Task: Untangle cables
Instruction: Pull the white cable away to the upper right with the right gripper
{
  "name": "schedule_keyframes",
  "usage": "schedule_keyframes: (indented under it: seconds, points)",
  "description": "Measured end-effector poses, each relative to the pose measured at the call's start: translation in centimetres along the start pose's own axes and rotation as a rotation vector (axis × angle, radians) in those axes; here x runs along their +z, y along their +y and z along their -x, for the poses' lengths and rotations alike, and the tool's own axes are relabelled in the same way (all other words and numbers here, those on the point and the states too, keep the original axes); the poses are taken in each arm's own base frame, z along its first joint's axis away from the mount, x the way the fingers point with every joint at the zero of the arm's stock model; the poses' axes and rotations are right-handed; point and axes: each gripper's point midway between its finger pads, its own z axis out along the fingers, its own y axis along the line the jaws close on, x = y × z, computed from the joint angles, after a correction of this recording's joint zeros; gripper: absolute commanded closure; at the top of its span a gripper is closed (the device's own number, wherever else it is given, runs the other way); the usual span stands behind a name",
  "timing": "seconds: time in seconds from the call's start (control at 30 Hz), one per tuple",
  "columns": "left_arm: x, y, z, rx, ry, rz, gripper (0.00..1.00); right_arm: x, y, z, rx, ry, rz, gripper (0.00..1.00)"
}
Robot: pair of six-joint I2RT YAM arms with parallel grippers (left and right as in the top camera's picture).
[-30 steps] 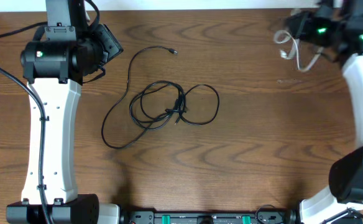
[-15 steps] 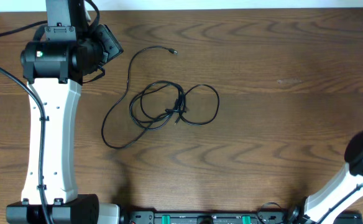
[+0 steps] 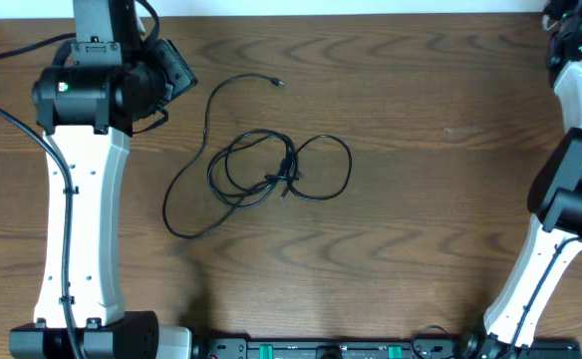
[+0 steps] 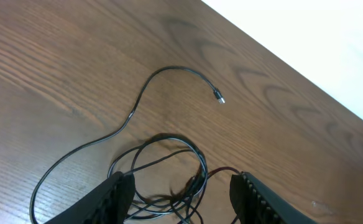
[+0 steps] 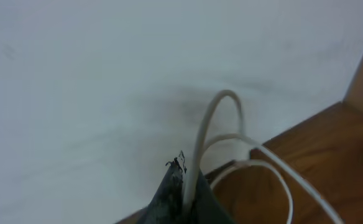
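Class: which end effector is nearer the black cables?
Left. The left end effector hovers beside the black cables; the right end effector is far off, back right, shut on the white cable.

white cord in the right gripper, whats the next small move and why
Probably lower the right gripper and release the white cord onto the table corner: it is pinched well apart from the black cables, which lie tangled mid-table.
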Motion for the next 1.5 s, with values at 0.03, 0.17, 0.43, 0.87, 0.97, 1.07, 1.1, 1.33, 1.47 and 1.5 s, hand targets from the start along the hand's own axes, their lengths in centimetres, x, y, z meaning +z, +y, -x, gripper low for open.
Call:
schedule_keyframes:
  seconds: [0.03,0.17,0.43,0.87,0.97,1.07,1.1,1.33,1.47,1.5]
  points:
    - [0.0,0.0,0.0,0.000,0.000,0.000,0.45,0.4,-0.2,-1.0,-0.001,0.007,-0.008,0.99]
    - [0.0,0.0,0.0,0.000,0.000,0.000,0.45,1.5,-0.7,-4.3,-0.008,0.055,-0.029,0.89]
    - [0.0,0.0,0.0,0.000,0.000,0.000,0.45,1.9,-1.1,-7.3,-0.017,0.131,-0.039,0.01]
    - [0.0,0.0,0.0,0.000,0.000,0.000,0.45,-2.6,-2.0,-14.1,0.088,0.534,-0.083,0.01]
    - [0.0,0.0,0.0,0.000,0.000,0.000,0.45,-4.6,-1.6,-11.7,0.093,0.554,-0.096,0.01]
    - [0.0,0.0,0.0,0.000,0.000,0.000,0.45,-6.4,-1.2,-8.7,0.093,0.544,-0.100,0.01]
    - [0.0,0.0,0.0,0.000,0.000,0.000,0.45,-7.1,-1.0,-7.6,0.090,0.539,-0.097,0.01]
    - [0.0,0.0,0.0,0.071,0.001,0.000,0.43,-12.0,2.3,-4.5,0.072,0.621,0.070,0.01]
    - [0.0,0.2,-0.3,0.138,0.013,0.007,0.42,-14.9,5.9,-5.3,0.106,0.732,0.257,0.01]
    - [0.0,0.3,-0.4,0.156,0.019,0.010,0.42,-15.9,7.2,-5.9,0.114,0.775,0.315,0.01]
